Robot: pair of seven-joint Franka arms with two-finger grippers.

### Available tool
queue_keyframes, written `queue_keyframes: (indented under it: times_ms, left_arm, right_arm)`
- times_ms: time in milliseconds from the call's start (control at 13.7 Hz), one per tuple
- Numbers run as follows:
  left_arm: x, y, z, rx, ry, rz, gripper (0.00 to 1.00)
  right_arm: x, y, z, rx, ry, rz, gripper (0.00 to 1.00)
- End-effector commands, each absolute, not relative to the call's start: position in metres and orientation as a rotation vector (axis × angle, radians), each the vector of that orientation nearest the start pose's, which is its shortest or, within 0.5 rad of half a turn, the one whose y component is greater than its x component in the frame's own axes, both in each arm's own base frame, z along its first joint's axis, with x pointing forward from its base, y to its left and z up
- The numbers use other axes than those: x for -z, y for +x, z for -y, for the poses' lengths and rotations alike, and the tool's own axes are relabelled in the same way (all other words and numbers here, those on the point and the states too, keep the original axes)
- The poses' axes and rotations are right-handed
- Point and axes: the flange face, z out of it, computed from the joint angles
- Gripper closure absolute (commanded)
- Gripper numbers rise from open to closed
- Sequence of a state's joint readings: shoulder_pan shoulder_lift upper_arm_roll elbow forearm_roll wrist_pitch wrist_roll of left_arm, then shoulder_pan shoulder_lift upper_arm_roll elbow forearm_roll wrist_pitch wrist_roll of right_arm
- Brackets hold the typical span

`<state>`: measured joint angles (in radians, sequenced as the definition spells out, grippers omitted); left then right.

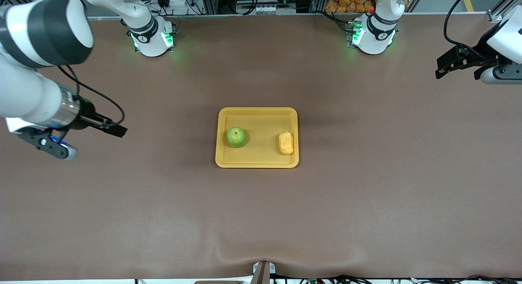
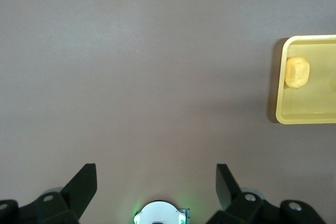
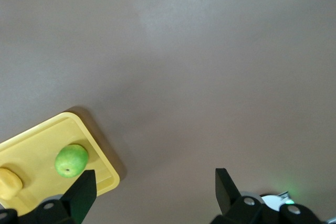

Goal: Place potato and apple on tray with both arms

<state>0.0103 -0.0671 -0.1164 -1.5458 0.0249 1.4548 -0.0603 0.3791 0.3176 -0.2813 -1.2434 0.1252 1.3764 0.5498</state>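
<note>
The yellow tray (image 1: 257,111) lies in the middle of the brown table. The green apple (image 1: 236,137) sits in it toward the right arm's end, and the yellow-orange potato (image 1: 286,143) sits in it toward the left arm's end. My left gripper (image 1: 456,73) is open and empty, up over bare table at the left arm's end. My right gripper (image 1: 116,129) is open and empty, over bare table at the right arm's end. The left wrist view shows its gripper (image 2: 156,182), the tray (image 2: 278,103) and the potato (image 2: 297,72). The right wrist view shows its gripper (image 3: 155,187), the tray (image 3: 106,167), the apple (image 3: 71,161) and the potato (image 3: 9,183).
The two green-lit arm bases (image 1: 153,37) (image 1: 373,33) stand along the table's edge farthest from the front camera. Orange items (image 1: 350,0) and cables lie past that edge. A small mount (image 1: 263,271) sits at the nearest edge.
</note>
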Motion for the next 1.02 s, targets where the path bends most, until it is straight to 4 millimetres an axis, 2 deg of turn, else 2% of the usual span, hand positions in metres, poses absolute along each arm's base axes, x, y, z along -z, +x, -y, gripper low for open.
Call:
queue_keyframes:
  times_ms: [0, 146, 219, 511, 803, 876, 948]
  left_arm:
    - [-0.671, 0.513, 0.053, -0.007, -3.112, -0.063, 0.0]
    - [-0.671, 0.513, 0.053, -0.007, -3.112, -0.061, 0.0]
    - [-0.671, 0.513, 0.053, -0.007, -3.114, -0.061, 0.0]
    - [-0.669, 0.513, 0.054, -0.012, -3.113, -0.063, 0.0]
    - [-0.666, 0.516, 0.054, -0.012, -3.114, -0.064, 0.0]
    - [-0.665, 0.516, 0.054, -0.014, -3.113, -0.063, 0.0]
    - [-0.666, 0.517, 0.054, -0.009, -3.113, -0.063, 0.0]
  right_arm:
    - [-0.608, 0.597, -0.075, -0.275, -3.102, -0.494, 0.0]
    - [-0.624, 0.587, -0.057, -0.258, -3.115, -0.365, 0.0]
    - [-0.634, 0.582, -0.052, -0.234, -3.123, -0.364, 0.0]
    - [-0.651, 0.564, -0.033, -0.198, -3.146, -0.388, 0.0]
    - [-0.657, 0.554, 0.022, -0.196, -3.129, -0.295, 0.0]
    - [-0.661, 0.551, 0.032, -0.187, -3.125, -0.284, 0.0]
    - [-0.663, 0.547, 0.035, -0.183, -3.121, -0.282, 0.0]
